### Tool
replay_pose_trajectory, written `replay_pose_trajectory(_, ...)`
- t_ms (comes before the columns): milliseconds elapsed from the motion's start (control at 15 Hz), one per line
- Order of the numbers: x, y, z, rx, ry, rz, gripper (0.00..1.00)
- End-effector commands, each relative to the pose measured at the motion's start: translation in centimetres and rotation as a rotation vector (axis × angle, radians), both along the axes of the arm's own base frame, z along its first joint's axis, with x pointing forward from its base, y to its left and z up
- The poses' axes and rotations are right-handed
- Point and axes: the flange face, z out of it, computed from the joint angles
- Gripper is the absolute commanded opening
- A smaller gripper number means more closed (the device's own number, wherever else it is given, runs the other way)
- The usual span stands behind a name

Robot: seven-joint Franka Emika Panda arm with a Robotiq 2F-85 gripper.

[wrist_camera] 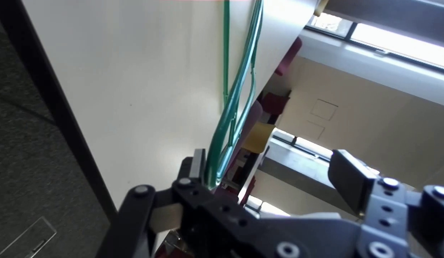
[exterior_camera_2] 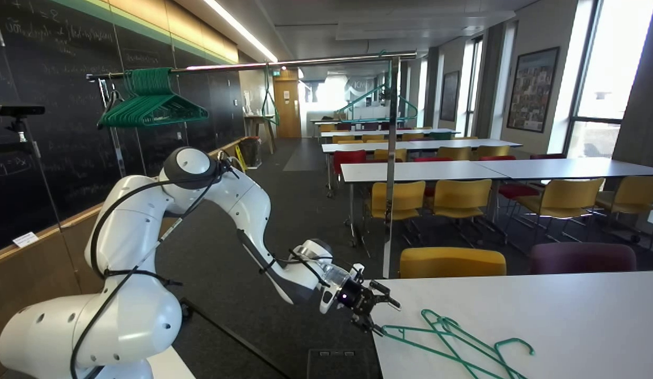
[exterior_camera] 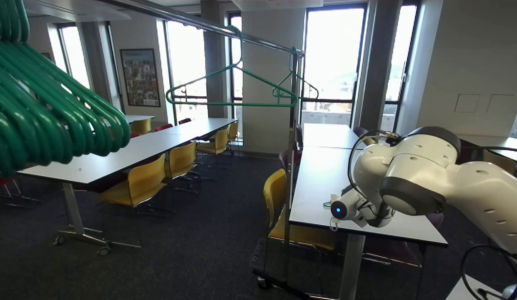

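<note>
The black two-fingered end effector [exterior_camera_2: 388, 319] gapes wide, gripping nothing; overlapping triangular green plastic hangers [wrist_camera: 228, 114] lie on the white bench [exterior_camera_2: 584, 321], unlifted, one end just beside a finger [wrist_camera: 197, 165]. More green hangers [exterior_camera_2: 145, 108] hang from the polished metal rail [exterior_camera_2: 316, 60].

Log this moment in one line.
green hangers: overlapping on table | pincer: open, beside one hanger's end | rack: other hangers hung
</note>
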Motion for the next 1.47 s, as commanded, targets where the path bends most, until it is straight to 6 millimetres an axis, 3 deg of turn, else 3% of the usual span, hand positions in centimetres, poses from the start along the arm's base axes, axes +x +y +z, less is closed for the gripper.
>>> replay_pose_trajectory(0, 0.6, -0.1, 2.4, 0.170, 0.048, -0.035, 1.00)
replay_pose_trajectory(400, -2.5, -1.1, 1.5, 0.366, 0.046, -0.064, 1.00)
replay_pose_trajectory(467, -4.8, -0.2, 0.4, 0.419, 0.052, -0.089, 1.00)
replay_pose_trajectory(533, -5.3, 0.2, 0.6, 0.463, 0.043, -0.098, 1.00)
replay_pose_trajectory(1000, -10.7, 8.9, 5.9, 0.718, -0.003, -0.044, 1.00)
replay_pose_trajectory(1400, -13.6, 14.1, 10.6, 0.941, -0.107, -0.076, 1.00)
